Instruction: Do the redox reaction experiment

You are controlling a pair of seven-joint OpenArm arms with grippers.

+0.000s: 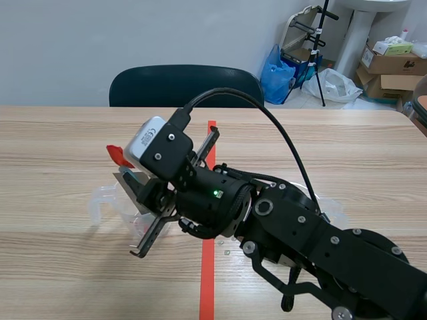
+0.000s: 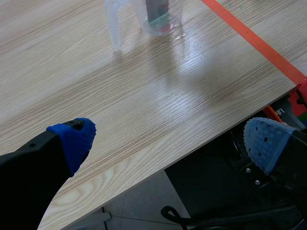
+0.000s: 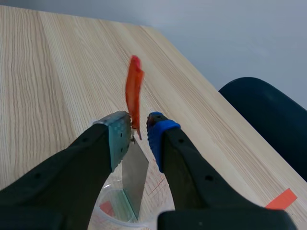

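1. Since the right arm crosses the middle in the scene view, it covers most of the clear beaker [image 1: 107, 198]; I only get the handle side there.
2. Right gripper [image 3: 139, 129]: fingers clamped on a grey metal strip [image 3: 135, 172]; a red tab [image 3: 134, 91] sticks up above the pads; the strip's lower end is down inside the beaker; can't tell if it touches the bottom.
3. Beaker bottom shows a greenish and red tint; can't tell whether it is liquid.
4. Left gripper [image 2: 168, 139]: fingers wide apart, nothing between them; it hangs off the table [image 2: 120, 100] edge; the beaker is well ahead of it, beside the orange tape [image 2: 249, 38], top cut off.
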